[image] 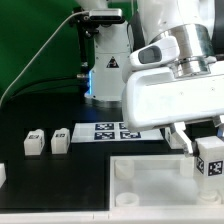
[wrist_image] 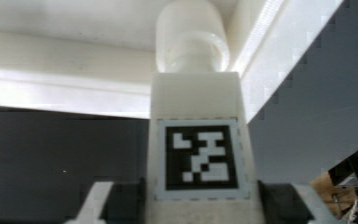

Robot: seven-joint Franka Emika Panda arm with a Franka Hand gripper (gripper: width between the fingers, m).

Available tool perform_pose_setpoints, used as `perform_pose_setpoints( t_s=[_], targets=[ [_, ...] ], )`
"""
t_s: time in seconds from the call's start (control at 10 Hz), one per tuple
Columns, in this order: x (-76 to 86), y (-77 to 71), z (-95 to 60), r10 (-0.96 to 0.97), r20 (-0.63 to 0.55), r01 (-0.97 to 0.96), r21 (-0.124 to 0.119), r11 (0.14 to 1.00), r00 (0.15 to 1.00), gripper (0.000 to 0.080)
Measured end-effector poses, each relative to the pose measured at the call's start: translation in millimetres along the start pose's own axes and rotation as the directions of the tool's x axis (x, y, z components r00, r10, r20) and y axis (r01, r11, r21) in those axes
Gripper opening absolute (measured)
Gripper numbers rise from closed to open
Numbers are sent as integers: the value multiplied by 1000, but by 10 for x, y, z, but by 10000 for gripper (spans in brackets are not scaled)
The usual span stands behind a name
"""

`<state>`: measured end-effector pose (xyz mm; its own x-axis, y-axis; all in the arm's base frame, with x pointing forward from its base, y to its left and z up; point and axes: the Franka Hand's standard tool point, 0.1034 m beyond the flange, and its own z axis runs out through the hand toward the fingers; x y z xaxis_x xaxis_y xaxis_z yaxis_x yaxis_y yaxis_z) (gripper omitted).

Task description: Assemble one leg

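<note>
The gripper [image: 205, 148] is clenched on the leg [image: 211, 163], held upright with its long axis vertical over the white square panel [image: 150, 164] on the desk, toward the exterior view's right.

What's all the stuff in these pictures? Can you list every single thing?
held leg: 1, white with a black-and-white tag, in the gripper over the panel, exterior view's right
loose legs: 2, white with tags, side by side on the table, exterior view's left
white bit: 1, cut off at the exterior view's left edge; cannot tell what it is
panel: 1, white, raised rim, round sockets, at the front
marker board: 1, white with black tags, flat behind the panel
stand: 1, pale grey with a tag, at the back
table: 1, black
backdrop: 1, green
gripper: 1, white, shut on the held leg
</note>
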<state>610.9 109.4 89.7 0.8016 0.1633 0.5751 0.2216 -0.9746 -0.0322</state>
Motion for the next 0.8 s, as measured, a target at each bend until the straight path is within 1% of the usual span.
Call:
perform_pose_setpoints(
  t_s=[0.2, 0.4, 0.7, 0.8],
  targets=[
    [-65, -9, 51, 2, 11, -2, 3, 1000, 1000, 292],
    [-30, -22, 80, 7, -13, -7, 0, 1000, 1000, 292],
    [-24, -18, 82, 8, -1, -8, 1, 1000, 1000, 292],
    [-48, -21, 93, 9, 10, -9, 3, 1000, 1000, 292]
  ],
)
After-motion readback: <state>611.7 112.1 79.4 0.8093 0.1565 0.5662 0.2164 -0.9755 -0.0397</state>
